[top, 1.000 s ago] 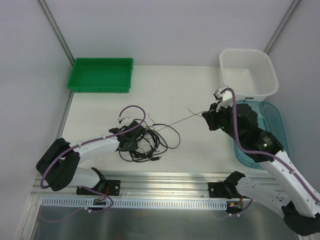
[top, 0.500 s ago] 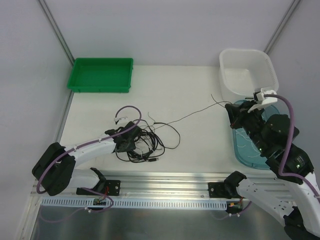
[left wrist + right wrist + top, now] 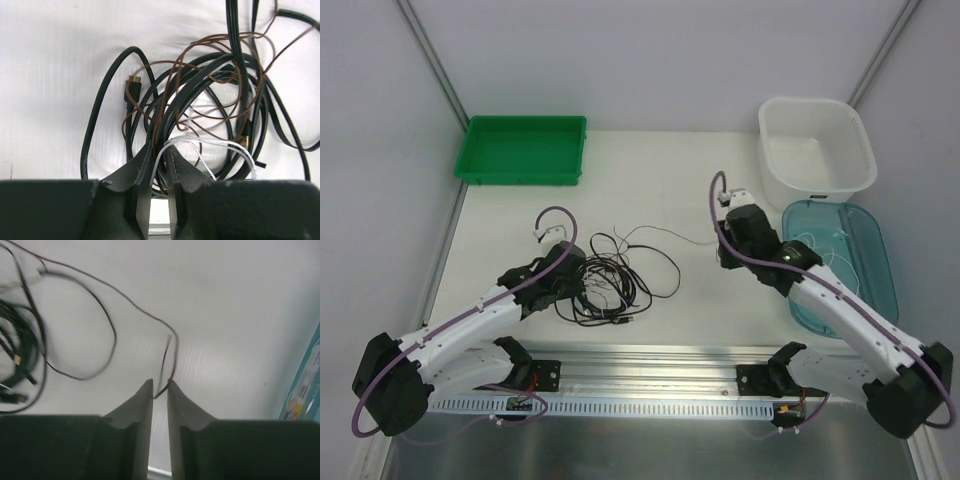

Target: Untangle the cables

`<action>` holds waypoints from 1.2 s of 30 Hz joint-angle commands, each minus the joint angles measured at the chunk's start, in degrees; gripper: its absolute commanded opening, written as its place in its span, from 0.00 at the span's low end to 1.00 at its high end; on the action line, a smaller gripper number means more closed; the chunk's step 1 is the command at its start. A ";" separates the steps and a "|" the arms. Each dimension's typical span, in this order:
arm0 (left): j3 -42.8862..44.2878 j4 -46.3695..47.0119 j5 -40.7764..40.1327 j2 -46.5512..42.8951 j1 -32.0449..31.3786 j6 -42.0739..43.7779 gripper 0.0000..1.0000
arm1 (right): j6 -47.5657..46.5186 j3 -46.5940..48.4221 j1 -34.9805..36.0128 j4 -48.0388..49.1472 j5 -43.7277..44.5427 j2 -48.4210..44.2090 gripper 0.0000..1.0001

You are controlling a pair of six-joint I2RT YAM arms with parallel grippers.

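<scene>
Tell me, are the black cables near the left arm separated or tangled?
Tangled. The black cables lie in overlapping loops, and a thin brown wire winds through them.

cables [image 3: 610, 285]: smooth plastic jackets, the black ones faintly glossy
plug tips [image 3: 134, 79]: shiny gold-coloured metal
worktop [image 3: 660, 180]: matt white, finely ribbed
green tray [image 3: 520, 150]: glossy plastic
white tub [image 3: 810, 150]: smooth plastic, soft sheen
blue tray [image 3: 880, 250]: translucent plastic
rail [image 3: 650, 360]: brushed aluminium
left tool [image 3: 159, 147]: matt black plastic

My gripper [image 3: 160, 390], jaws a slit apart, thin dark cable [image 3: 175, 357] reaching my tips, blurred cable tangle [image 3: 36, 347] far left, teal tray [image 3: 305, 385] edge at right
</scene>
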 commanded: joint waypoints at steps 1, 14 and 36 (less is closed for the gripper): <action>1.05 -1.05 1.50 -2.96 0.59 2.31 0.14 | 4.95 -2.61 -0.21 -0.28 -4.22 7.31 0.23; 1.31 -0.96 6.25 -1.99 0.59 2.05 0.14 | 6.62 -1.82 15.61 20.51 -18.91 17.62 0.64; -2.91 -1.05 4.58 -6.12 0.59 -0.85 0.17 | 8.12 1.16 21.50 31.10 -25.53 33.29 0.01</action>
